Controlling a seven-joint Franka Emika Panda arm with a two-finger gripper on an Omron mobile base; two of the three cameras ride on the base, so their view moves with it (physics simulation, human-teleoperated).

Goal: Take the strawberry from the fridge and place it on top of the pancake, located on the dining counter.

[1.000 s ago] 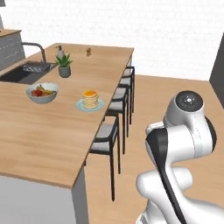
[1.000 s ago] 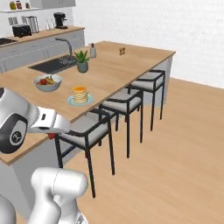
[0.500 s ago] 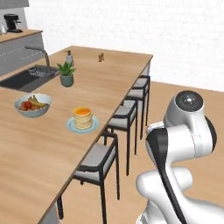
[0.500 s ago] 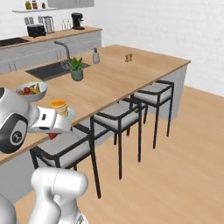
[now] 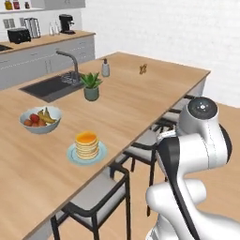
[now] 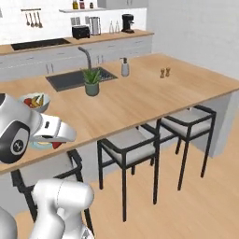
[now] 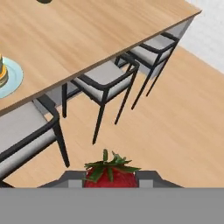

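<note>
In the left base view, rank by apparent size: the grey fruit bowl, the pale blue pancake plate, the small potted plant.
1. Grey fruit bowl.
2. Pale blue pancake plate, almost as wide; it is nearer the camera, so this is unsure.
3. Small potted plant.

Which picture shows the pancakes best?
The left base view: the whole stack of pancakes sits in plain sight on its blue plate. In the right base view the arm covers most of the plate. The hand view catches just an edge at its left side.

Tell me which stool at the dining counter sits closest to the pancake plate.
The stool nearest the camera in the left base view, tucked in just below the pancake; the other stools stand further along the dining counter.
</note>
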